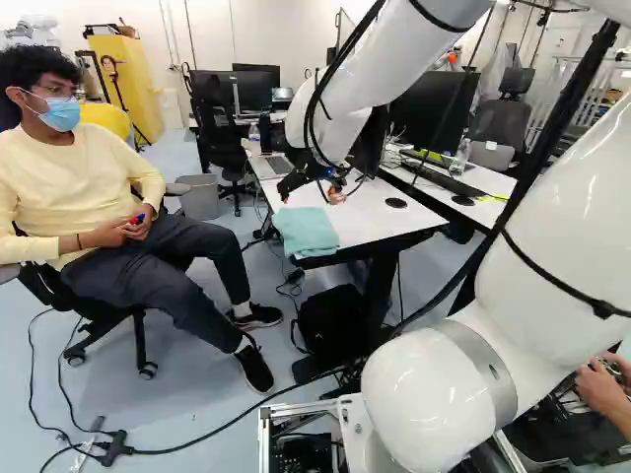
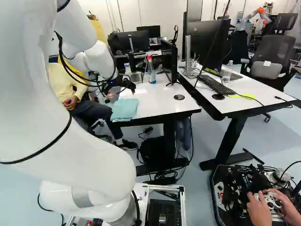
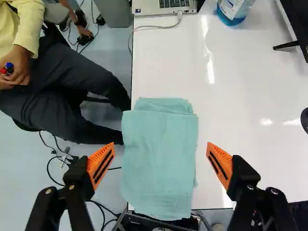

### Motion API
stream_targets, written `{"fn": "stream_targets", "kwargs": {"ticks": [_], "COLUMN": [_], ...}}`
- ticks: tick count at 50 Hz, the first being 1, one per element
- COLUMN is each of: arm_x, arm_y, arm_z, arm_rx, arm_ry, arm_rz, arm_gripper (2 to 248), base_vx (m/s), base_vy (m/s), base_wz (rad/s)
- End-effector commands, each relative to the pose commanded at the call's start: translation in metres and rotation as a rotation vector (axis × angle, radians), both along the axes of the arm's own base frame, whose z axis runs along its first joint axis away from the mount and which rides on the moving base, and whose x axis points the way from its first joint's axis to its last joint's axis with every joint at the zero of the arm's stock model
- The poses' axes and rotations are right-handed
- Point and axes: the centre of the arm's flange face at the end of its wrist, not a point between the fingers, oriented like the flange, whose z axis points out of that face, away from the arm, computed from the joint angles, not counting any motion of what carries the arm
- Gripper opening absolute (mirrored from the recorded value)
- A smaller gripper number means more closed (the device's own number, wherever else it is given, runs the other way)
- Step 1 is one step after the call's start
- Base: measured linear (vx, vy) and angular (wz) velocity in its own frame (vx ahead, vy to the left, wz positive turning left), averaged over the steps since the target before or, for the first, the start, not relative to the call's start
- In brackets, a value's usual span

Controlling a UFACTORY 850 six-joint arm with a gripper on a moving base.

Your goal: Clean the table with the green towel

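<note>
Over the white table (image 1: pixel 380 219), my gripper (image 1: pixel 314 187) hangs near the folded green towel (image 1: pixel 307 232). The towel (image 2: pixel 124 109) lies flat at the table's near left corner in the right base view, partly overhanging the edge. In the wrist view the gripper (image 3: pixel 160 156) stands wide open above the towel (image 3: pixel 161 154), one finger to either side of it, touching nothing. The orange pads (image 3: pixel 101 163) face each other with the towel lower down between them.
A seated person (image 1: pixel 99 197) is close beside the table's left edge. On the table stand a laptop (image 3: pixel 163 6), a blue spray bottle (image 2: pixel 151 70) and a monitor (image 2: pixel 169 59). A second desk (image 2: pixel 235 96) with a keyboard adjoins at the right. Under the table is a black bag (image 1: pixel 331 320).
</note>
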Motion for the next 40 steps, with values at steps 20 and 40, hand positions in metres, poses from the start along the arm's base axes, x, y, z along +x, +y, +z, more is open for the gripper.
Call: {"fn": "stream_targets", "kwargs": {"ticks": [20, 40], "arm_x": [-0.008, -0.022], "arm_y": [-0.011, -0.026], "arm_z": [-0.016, -0.038], "arm_rx": [0.008, 0.019], "arm_ry": [-0.058, -0.142], "arm_rz": [-0.021, -0.050], "arm_gripper": [247, 247], "base_vx": [0.000, 0.000], "base_vy": [0.000, 0.000], "base_wz": [0.000, 0.000]}}
